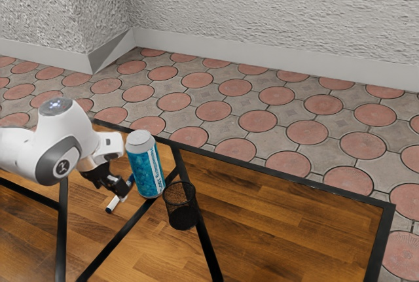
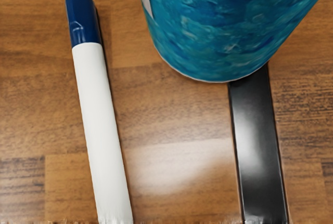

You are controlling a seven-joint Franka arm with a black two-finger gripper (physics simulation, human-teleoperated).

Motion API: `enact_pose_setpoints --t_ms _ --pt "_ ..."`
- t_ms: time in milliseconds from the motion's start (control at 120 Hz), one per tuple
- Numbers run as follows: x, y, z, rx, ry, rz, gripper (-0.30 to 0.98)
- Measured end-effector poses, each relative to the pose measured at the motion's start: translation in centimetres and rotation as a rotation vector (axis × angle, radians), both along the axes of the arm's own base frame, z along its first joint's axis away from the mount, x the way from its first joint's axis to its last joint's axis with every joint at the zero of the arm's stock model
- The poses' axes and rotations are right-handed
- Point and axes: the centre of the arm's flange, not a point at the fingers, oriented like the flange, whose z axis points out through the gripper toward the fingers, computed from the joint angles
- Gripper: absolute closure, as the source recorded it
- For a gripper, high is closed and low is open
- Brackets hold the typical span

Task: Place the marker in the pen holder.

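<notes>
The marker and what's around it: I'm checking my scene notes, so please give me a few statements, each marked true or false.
1. One end of the marker is blue. True.
2. The marker stands upright inside the pen holder. False: it lies on the table, outside the pen holder.
3. The blue can stands upright near the pen holder. True.
4. The marker touches the can. False: the wrist view shows bare wood between them.
5. The pen holder is white. False: it is black.
6. The marker's body is mostly white. True.
</notes>
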Motion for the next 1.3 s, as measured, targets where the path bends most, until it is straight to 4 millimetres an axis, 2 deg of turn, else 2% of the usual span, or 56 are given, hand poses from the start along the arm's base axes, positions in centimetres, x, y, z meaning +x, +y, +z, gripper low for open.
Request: enact_pose_setpoints --t_ms 250,442,767,1300 --pt "-0.8 2.4 -2.8 0.007 0.018 0.040 0.01" --pt "-0.4 2.6 -4.6 0.014 0.012 0.039 0.01" --pt "0.5 2.6 -5.6 0.015 -0.016 0.044 0.02" --pt "1.0 2.9 -6.4 0.010 -0.025 0.066 0.49"
